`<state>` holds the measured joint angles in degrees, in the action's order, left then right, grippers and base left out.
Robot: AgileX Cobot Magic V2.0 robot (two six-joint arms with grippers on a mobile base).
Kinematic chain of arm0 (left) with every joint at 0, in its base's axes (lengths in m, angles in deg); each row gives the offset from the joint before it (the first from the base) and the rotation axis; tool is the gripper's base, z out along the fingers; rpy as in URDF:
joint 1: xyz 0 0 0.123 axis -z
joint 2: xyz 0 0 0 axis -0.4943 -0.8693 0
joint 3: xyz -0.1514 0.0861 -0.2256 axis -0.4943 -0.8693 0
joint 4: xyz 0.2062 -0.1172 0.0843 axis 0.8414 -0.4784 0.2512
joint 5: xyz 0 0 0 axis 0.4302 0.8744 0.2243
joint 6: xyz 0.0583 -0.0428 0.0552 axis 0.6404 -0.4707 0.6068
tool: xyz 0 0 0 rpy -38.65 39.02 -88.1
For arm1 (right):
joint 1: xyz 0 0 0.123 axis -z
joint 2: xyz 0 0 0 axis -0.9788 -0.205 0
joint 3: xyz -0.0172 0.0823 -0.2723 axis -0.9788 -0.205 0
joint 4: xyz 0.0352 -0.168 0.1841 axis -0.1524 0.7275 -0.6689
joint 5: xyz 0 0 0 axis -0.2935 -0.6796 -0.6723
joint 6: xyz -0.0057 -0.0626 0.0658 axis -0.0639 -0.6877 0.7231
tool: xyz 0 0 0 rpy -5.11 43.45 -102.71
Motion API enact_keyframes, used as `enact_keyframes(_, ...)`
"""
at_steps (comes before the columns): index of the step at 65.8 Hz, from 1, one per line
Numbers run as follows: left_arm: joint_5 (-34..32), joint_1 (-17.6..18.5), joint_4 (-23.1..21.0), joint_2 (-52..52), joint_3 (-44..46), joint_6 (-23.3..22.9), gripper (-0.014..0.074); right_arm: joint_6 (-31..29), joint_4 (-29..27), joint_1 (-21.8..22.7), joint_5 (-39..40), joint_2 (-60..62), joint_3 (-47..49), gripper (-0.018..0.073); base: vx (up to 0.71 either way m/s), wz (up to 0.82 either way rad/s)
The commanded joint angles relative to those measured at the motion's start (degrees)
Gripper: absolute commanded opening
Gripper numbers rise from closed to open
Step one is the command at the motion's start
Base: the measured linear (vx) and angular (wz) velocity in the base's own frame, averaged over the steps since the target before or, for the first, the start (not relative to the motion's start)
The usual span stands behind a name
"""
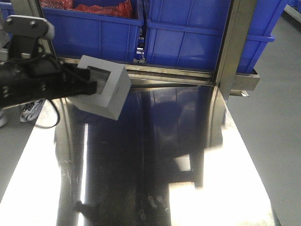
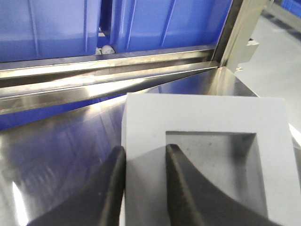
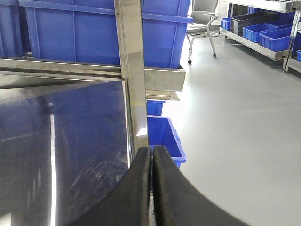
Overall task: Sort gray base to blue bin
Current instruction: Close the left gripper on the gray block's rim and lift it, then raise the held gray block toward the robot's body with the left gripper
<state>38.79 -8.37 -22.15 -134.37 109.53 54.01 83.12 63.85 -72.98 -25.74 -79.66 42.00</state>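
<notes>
The gray base (image 1: 110,94) hangs tilted above the steel table (image 1: 150,179), its square recess facing up and left. My left gripper (image 1: 91,87) is shut on it from the left. In the left wrist view the gripper (image 2: 145,149) pinches one rim of the gray base (image 2: 202,115), with one finger outside and the other inside the recess. Just behind it stand two blue bins: one (image 1: 188,40) at back centre, and another (image 1: 94,33) on the left holding red material. My right gripper (image 3: 151,149) is shut on nothing at the table's right edge.
A steel upright post (image 1: 233,52) rises at the table's back right corner, well ahead of the right gripper (image 3: 129,70). A steel rail (image 2: 108,75) runs below the bins. On the floor to the right are a small blue bin (image 3: 164,136) and an office chair (image 3: 202,19).
</notes>
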Motion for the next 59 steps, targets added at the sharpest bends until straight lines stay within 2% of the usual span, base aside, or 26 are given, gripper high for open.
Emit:
enact_keyframes(1, -7.07, 0.21, -0.6, 5.93, -1.67, 0.0, -0.0008, -0.32, 0.23, -0.02, 4.28, 0.1, -0.08, -0.0005, 0.0, 0.0)
enact_keyframes(24, -7.96, 0.21, -0.71, 21.23, -14.17, 0.0, -0.0008, -0.32, 0.23, -0.02, 4.28, 0.1, -0.08, -0.0005, 0.0, 0.0)
enact_keyframes(40, -11.83, 0.21, -0.77, 31.8, -22.51, -0.33, -0.0008, -0.32, 0.23, -0.02, 4.28, 0.1, -0.08, -0.0005, 0.0, 0.0)
enact_keyframes(59, -12.55, 0.21, -0.77, 41.06, -28.76, -0.33, -0.0008, -0.32, 0.23, -0.02, 4.28, 0.1, -0.08, -0.0005, 0.0, 0.0)
